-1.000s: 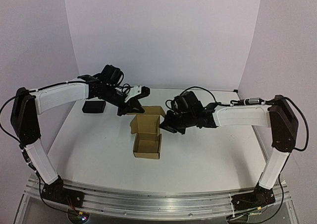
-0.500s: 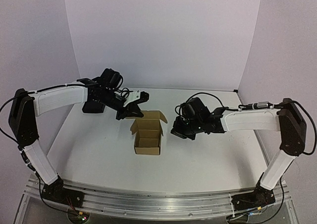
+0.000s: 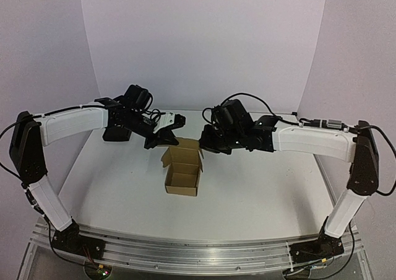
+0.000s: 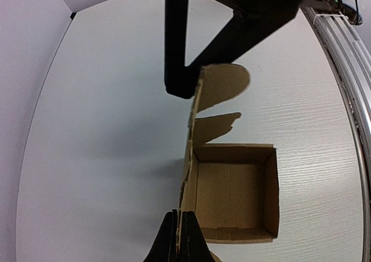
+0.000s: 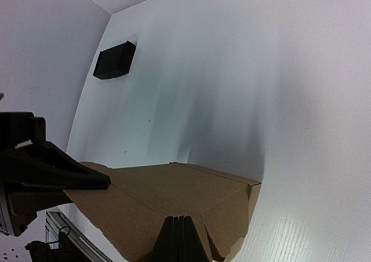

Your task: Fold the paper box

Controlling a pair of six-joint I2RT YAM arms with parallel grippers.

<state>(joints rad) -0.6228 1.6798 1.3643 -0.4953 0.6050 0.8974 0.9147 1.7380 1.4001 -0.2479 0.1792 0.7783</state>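
Left gripper [image 4: 178,239] seems clamped on the raised lid edge of the paper box [image 4: 232,201], which sits open mid-desk [image 4: 87,157]. Right gripper [image 5: 182,242], closed and empty, noses against that lid. Pushing too hard could crease the panel, pull it from the pinch, or slide the box.

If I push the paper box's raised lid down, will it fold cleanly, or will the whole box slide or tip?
The paper box looks like thin creased cardboard, so the lid should hinge easily. Empty and small, it is likely light and may slide on the smooth table. The left gripper pinches an upright panel, which should steady it.
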